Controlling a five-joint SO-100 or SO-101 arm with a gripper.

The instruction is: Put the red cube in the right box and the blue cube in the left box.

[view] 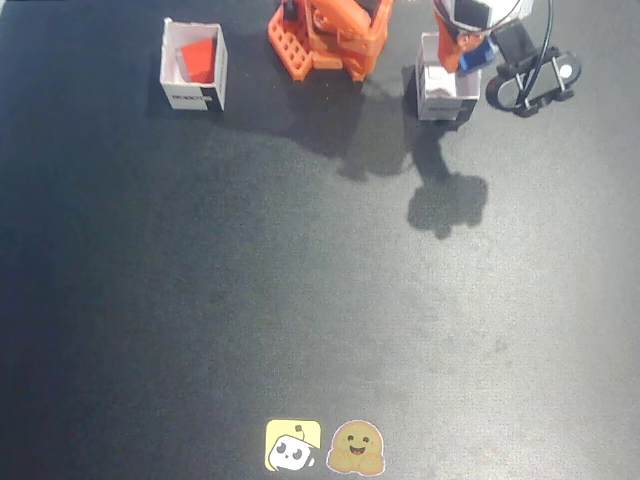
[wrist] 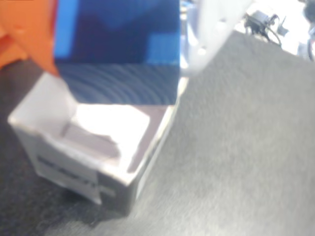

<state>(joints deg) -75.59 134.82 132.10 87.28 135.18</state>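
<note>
Jaws grip one blue cube above one of two boxes.

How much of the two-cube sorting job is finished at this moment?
One half looks done: the small orange-red cube sits inside the white open-top card box at the fixed view's left. In hand: the end effector holds the bright blue cube directly above the other white card box, which looks empty. Left: lowering or releasing the blue cube into it.
</note>
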